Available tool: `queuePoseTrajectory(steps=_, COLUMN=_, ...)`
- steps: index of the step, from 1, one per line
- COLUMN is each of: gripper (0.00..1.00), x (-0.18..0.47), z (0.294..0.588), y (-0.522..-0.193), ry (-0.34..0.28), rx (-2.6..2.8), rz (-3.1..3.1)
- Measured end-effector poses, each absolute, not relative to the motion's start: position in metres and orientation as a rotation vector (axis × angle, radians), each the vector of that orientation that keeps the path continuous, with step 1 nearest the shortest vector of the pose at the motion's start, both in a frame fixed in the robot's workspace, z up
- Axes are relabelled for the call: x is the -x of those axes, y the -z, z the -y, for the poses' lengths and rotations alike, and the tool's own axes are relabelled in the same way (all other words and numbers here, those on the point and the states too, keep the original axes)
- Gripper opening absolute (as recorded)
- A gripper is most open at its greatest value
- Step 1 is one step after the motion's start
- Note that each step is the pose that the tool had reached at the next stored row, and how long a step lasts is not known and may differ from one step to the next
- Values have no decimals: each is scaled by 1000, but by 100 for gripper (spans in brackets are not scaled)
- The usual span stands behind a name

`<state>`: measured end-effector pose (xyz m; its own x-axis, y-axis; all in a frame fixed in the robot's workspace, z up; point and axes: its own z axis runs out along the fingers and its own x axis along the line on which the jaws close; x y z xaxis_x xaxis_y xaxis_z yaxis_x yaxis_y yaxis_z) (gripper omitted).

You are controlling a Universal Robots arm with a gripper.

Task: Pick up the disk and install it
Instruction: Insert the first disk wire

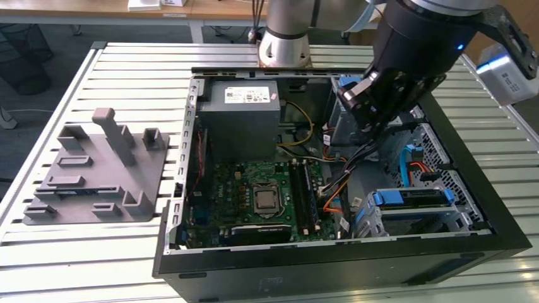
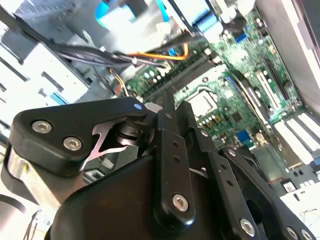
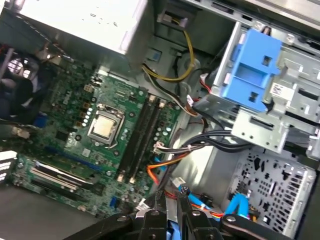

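Note:
The disk [image 1: 408, 197], a flat drive framed by blue rails, lies in the drive bay at the near corner of the open computer case [image 1: 337, 262], on the exterior view's right. My gripper [image 1: 370, 126] hangs inside the case above the cable bundle, farther back than the disk and apart from it. In both wrist views its black fingers [image 3: 183, 202] [image 2: 168, 112] stand close together with nothing between them. Below the fingertips lie black and orange cables [image 3: 200, 145].
A grey power-supply box [image 1: 244, 107] fills the case's back corner, with the green motherboard [image 1: 261, 196] in front of it. A metal drive cage with a blue latch [image 3: 255, 70] stands beside the gripper. A grey fixture plate [image 1: 93, 170] rests on the slatted table [image 1: 126, 69] at the exterior view's left.

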<state>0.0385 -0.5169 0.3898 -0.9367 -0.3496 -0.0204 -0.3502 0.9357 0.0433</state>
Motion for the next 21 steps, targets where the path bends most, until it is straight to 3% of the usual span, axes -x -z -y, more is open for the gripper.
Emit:
queuePoseTrajectory(steps=13, gripper=24, x=-107, z=517, y=-387, ry=-72, rx=557, rz=-3078)
queuePoseTrajectory(steps=21, gripper=24, x=-111, z=517, y=-386, ry=-73, rx=710, rz=-3049)
